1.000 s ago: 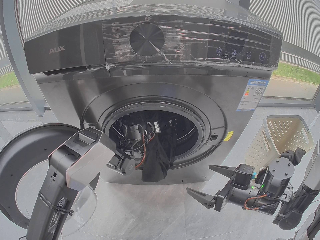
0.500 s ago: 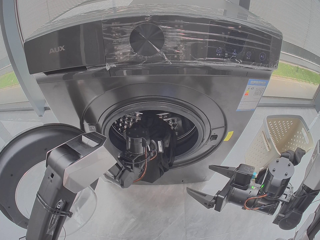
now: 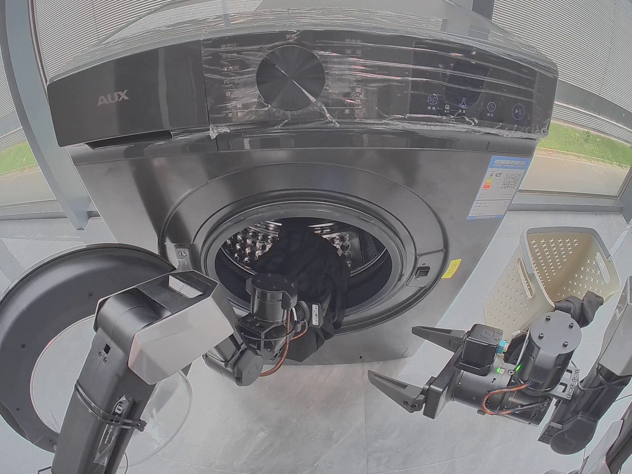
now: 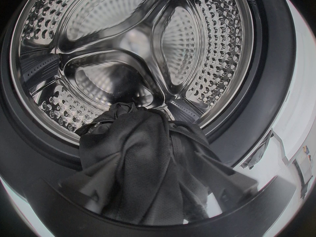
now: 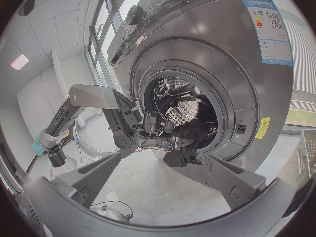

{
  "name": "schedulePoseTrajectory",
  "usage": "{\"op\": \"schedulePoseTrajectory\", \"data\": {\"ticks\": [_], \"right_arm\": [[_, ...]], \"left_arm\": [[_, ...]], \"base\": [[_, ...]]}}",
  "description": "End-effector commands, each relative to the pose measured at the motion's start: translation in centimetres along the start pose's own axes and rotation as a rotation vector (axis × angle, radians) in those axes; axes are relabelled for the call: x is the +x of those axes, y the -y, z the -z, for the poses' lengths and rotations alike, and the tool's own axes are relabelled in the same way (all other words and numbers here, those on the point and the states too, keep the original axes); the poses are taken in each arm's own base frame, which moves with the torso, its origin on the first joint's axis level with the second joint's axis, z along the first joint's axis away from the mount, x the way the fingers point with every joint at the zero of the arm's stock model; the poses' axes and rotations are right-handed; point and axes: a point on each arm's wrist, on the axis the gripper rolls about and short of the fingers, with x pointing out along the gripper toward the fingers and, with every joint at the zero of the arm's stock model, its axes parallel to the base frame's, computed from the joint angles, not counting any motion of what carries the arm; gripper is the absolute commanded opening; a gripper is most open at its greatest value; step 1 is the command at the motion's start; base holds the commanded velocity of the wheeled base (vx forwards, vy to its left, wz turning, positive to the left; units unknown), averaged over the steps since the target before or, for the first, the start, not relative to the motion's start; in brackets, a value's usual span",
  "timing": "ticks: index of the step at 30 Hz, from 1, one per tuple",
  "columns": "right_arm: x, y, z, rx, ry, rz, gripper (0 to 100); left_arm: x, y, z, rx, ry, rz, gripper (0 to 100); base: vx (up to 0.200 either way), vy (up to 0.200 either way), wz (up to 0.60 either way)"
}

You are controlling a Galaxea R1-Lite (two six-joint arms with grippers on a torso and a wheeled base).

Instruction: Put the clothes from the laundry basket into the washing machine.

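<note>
A black garment (image 3: pixel 309 268) lies bunched on the lower lip of the washing machine (image 3: pixel 368 172) opening, partly in the drum (image 4: pixel 131 50) and partly over the rim. My left gripper (image 3: pixel 320 319) sits at that lip, its fingers (image 4: pixel 84 190) spread apart with the cloth (image 4: pixel 144 162) draped over and between them. From the right wrist view the left gripper (image 5: pixel 182 142) is seen pressed against the garment (image 5: pixel 194 132). My right gripper (image 3: pixel 395 353) hangs open and empty above the floor, right of the opening. The white laundry basket (image 3: pixel 559 264) stands tilted behind it.
The round machine door (image 3: pixel 52 311) is swung fully open at the left, beside my left arm. Grey tiled floor (image 3: pixel 316 416) spreads in front of the machine. The basket rim (image 5: pixel 307 148) is close to my right arm.
My left arm has drawn back and down out of the drum. The black garment, which hung down the machine's front, is now bunched up in the opening. The right arm has not moved.
</note>
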Motion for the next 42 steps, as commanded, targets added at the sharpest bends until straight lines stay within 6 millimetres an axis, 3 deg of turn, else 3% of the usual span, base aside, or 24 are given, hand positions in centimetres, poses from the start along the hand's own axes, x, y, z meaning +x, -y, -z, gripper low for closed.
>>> {"op": "schedulePoseTrajectory", "data": {"ticks": [1,7,9,15,20,27,28,32,37,42], "right_arm": [[0.0,0.0,-0.1,0.0,0.009,-0.001,100],[0.0,0.0,-0.1,0.0,0.009,0.001,100],[0.0,0.0,-0.1,0.0,0.009,0.001,100],[0.0,0.0,-0.1,0.0,0.009,-0.001,100],[0.0,0.0,-0.1,0.0,0.009,-0.001,100],[0.0,0.0,-0.1,0.0,0.007,-0.001,100],[0.0,0.0,-0.1,0.0,0.009,-0.001,100],[0.0,0.0,-0.1,0.0,0.007,0.001,100],[0.0,0.0,-0.1,0.0,0.006,-0.002,100],[0.0,0.0,-0.1,0.0,0.006,-0.002,100]], "left_arm": [[0.4,-0.1,0.8,0.002,-0.011,-0.001,0],[1.0,-0.1,-0.8,-0.014,0.053,-0.009,0],[2.2,-1.0,-3.3,-0.037,0.159,-0.058,0],[3.5,-2.6,-7.2,-0.081,0.334,-0.128,0],[4.2,-2.6,-8.1,-0.1,0.403,-0.147,0],[4.2,-2.5,-7.4,-0.097,0.383,-0.147,0],[4.1,-2.3,-7.3,-0.096,0.376,-0.145,100],[3.5,-2.1,-6.5,-0.097,0.335,-0.141,100],[0.7,-0.8,-3.8,-0.056,0.133,-0.043,100],[0.3,-0.2,-2.3,-0.04,0.086,-0.005,100]], "base": [[0.0,0.0,0.0],[0.0,0.0,0.0],[0.0,0.0,0.0],[0.0,0.0,0.0],[0.0,0.0,0.0],[0.0,0.0,0.0],[0.0,0.0,0.0],[0.0,0.0,0.0],[0.0,0.0,0.0],[0.0,0.0,0.0]]}}
